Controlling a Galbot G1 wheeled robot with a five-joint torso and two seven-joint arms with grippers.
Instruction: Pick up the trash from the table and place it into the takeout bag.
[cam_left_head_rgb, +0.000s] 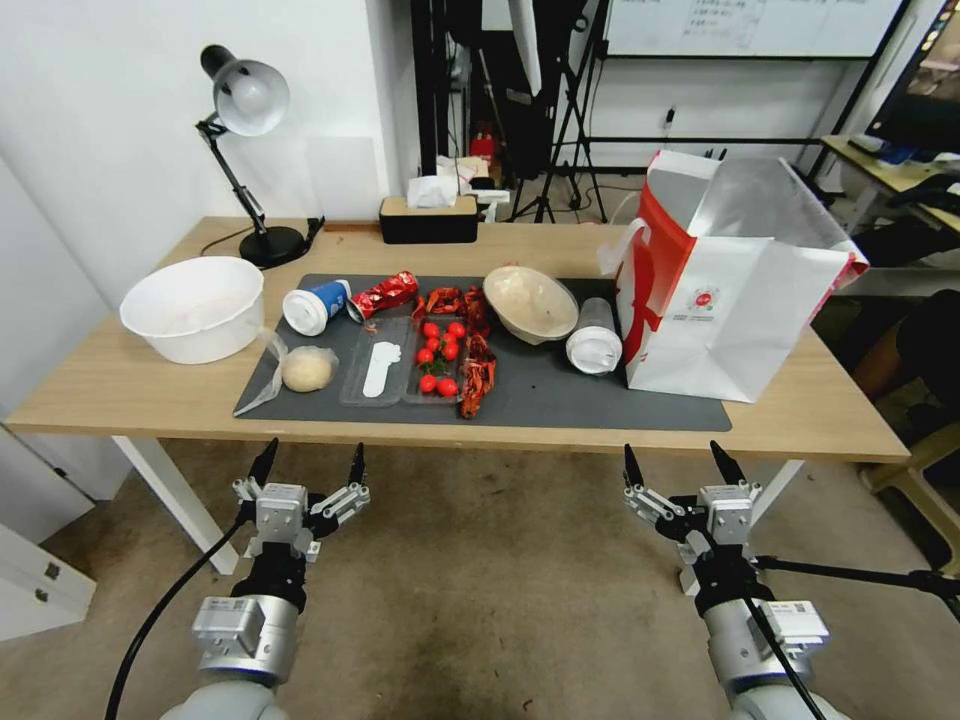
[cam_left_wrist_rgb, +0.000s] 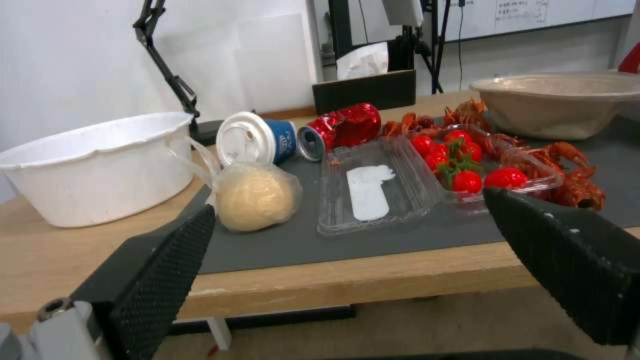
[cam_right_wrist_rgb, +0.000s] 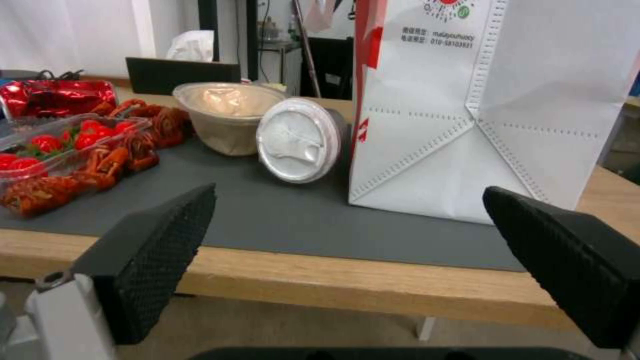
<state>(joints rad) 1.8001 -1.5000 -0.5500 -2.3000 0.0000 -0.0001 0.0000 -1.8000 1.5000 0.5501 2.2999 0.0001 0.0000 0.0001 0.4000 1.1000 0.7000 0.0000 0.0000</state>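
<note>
The trash lies on the dark mat of the table (cam_left_head_rgb: 130, 385): a clear bag with a pale dough ball (cam_left_head_rgb: 306, 370) (cam_left_wrist_rgb: 257, 196), a blue-and-white paper cup (cam_left_head_rgb: 316, 304) (cam_left_wrist_rgb: 257, 138) on its side, a crushed red can (cam_left_head_rgb: 384, 294) (cam_left_wrist_rgb: 340, 128), a tilted beige bowl (cam_left_head_rgb: 530, 303) (cam_right_wrist_rgb: 227, 115) and a clear white-lidded cup (cam_left_head_rgb: 594, 337) (cam_right_wrist_rgb: 300, 140) on its side. The takeout bag (cam_left_head_rgb: 735, 285) (cam_right_wrist_rgb: 480, 105) stands open at the right. My left gripper (cam_left_head_rgb: 310, 466) and right gripper (cam_left_head_rgb: 678, 464) hang open before the table's front edge, holding nothing.
A large white bowl (cam_left_head_rgb: 195, 305) sits at the table's left end, with a desk lamp (cam_left_head_rgb: 245, 160) and a tissue box (cam_left_head_rgb: 428, 217) at the back. A clear tray with cherry tomatoes (cam_left_head_rgb: 438, 357) and red crayfish (cam_left_head_rgb: 476, 370) lie mid-mat.
</note>
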